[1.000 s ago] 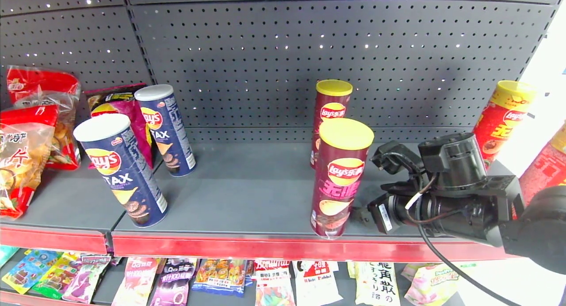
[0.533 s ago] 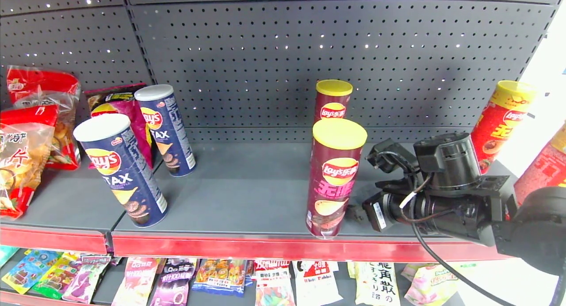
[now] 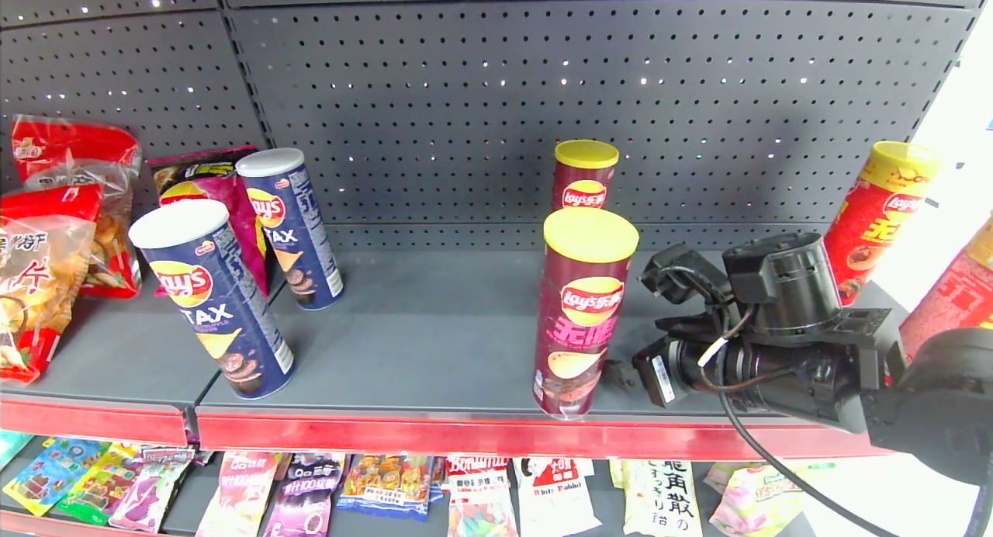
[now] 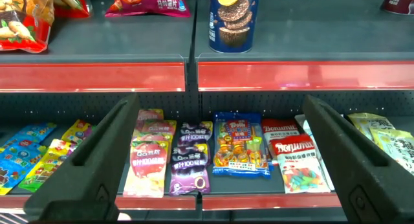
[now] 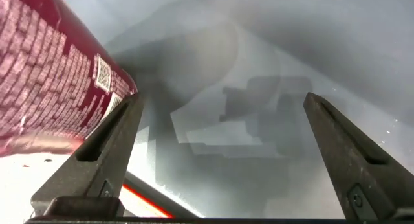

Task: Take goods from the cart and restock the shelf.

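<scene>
The left end effector point(image 4: 213, 160) hangs released, its fingers point(image 4: 97, 166) wide apart, facing the packets point(image 4: 240, 149) on the lower shelf point(image 4: 259, 201). Higher up, the right end effector point(image 3: 623, 374) sits low over the front of the upper shelf point(image 3: 434, 343). It is released too, with its fingers point(image 5: 103, 156) spread and bare shelf between them. The maroon can point(image 3: 582, 312), yellow-lidded, stands at the shelf's front edge, just beside one finger and outside the gap. A second maroon can point(image 3: 583, 181) stands directly behind it, close to the pegboard point(image 3: 465, 118). Well to the left are a front blue can point(image 3: 213, 296) and a rear blue can point(image 3: 291, 226). A red can point(image 3: 880, 211) stands to the right.
</scene>
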{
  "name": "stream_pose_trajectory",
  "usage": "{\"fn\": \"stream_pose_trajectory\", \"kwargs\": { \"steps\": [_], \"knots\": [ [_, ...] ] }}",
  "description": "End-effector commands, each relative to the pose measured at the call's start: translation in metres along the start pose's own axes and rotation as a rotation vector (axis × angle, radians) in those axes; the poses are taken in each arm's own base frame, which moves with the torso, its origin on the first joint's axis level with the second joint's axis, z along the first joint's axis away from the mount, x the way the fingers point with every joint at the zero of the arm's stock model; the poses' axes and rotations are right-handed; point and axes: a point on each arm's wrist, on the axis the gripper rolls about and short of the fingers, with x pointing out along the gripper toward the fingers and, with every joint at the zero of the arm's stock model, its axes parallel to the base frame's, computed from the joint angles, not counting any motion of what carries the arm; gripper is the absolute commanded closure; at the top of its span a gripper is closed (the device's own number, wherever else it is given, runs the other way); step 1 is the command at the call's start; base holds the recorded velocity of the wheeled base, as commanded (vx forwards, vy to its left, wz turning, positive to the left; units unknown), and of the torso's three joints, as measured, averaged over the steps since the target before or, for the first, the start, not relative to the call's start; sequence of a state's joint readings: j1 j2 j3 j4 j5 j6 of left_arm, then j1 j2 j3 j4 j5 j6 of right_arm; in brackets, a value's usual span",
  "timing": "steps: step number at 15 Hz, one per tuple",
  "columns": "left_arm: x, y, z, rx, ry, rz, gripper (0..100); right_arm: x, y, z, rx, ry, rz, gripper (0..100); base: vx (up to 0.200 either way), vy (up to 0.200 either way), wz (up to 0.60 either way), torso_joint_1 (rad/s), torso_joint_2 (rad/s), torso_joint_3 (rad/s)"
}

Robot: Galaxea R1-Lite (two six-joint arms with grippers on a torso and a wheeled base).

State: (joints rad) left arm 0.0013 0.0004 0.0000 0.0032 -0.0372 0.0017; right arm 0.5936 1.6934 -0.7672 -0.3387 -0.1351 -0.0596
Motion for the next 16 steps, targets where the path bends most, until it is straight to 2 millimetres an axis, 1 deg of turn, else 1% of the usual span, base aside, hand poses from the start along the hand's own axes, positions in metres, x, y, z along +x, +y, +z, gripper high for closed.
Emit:
{"fn": "stream_pose_trajectory", "kwargs": {
  "steps": [1, 3, 7, 9, 14, 16],
  "knots": [
    [0.000, 0.000, 0.000, 0.000, -0.001, 0.001, 0, -0.002, -0.001, -0.001, 0.002, -0.001, -0.002, 0, 0.000, 0.000, 0.00, 0.000, 0.00, 0.000],
    [0.000, 0.000, 0.000, 0.000, -0.001, -0.001, 0, -0.003, -0.002, 0.000, 0.003, -0.004, -0.004, 0, 0.000, 0.000, 0.00, 0.000, 0.00, 0.000],
    [0.000, 0.000, 0.000, 0.000, -0.001, 0.001, 0, -0.016, -0.006, -0.005, 0.012, -0.012, -0.015, 0, 0.000, 0.000, 0.00, 0.000, 0.00, 0.000],
    [0.000, 0.000, 0.000, 0.000, -0.001, 0.001, 0, -0.047, -0.010, -0.014, 0.029, -0.054, -0.023, 0, 0.000, 0.000, 0.00, 0.000, 0.00, 0.000],
    [0.000, 0.000, 0.000, 0.000, -0.001, 0.001, 0, -0.111, -0.017, -0.048, 0.044, -0.142, -0.037, 0, 0.000, 0.000, 0.00, 0.000, 0.00, 0.000],
    [0.000, 0.000, 0.000, 0.000, -0.001, -0.001, 0, -0.137, -0.023, -0.067, 0.049, -0.187, -0.052, 0, 0.000, 0.000, 0.00, 0.000, 0.00, 0.000]
  ]
}}
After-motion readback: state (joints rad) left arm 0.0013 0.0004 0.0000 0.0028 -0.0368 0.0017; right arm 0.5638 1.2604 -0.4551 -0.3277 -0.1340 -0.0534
